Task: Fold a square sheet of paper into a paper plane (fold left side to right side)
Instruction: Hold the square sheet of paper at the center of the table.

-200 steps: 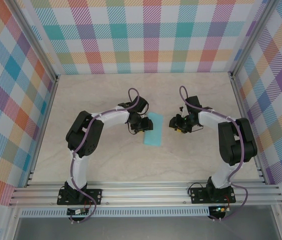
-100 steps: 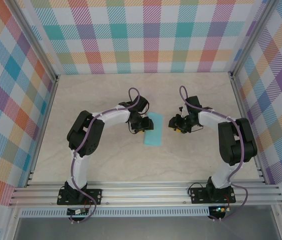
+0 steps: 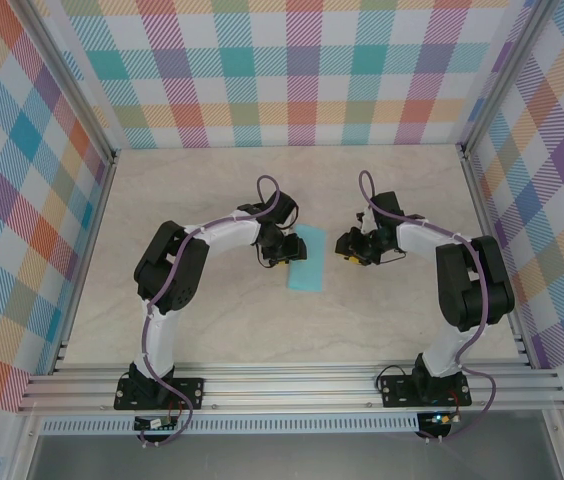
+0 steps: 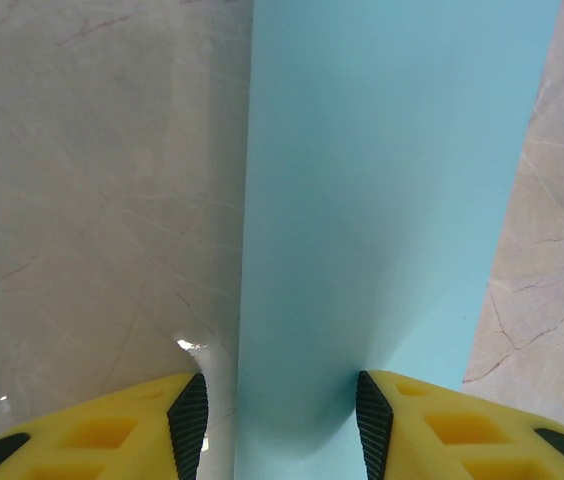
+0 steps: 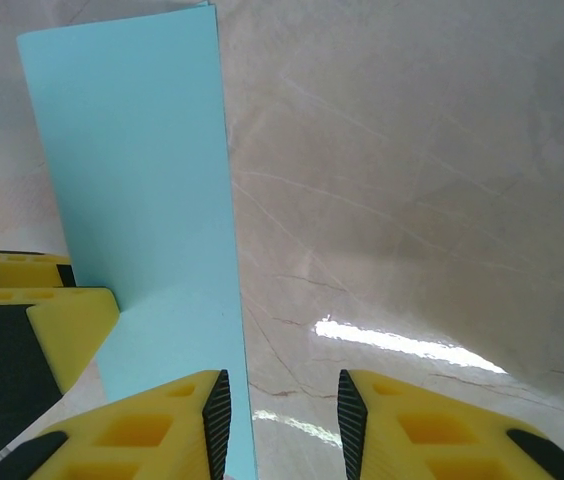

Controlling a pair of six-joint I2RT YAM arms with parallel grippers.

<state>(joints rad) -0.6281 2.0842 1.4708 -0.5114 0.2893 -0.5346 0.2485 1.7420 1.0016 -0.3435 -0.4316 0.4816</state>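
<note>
Turquoise sheet (image 3: 309, 262) runs lengthwise through my left gripper (image 4: 282, 415), jaws parted; right gripper (image 5: 284, 410), also parted, flanks its right edge.

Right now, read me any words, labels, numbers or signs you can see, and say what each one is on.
None to read. The sheet of paper is plain turquoise; the left gripper, the right gripper, the checked walls and the marbled table carry no lettering.
The small boards below the arm bases are too small to read.
</note>
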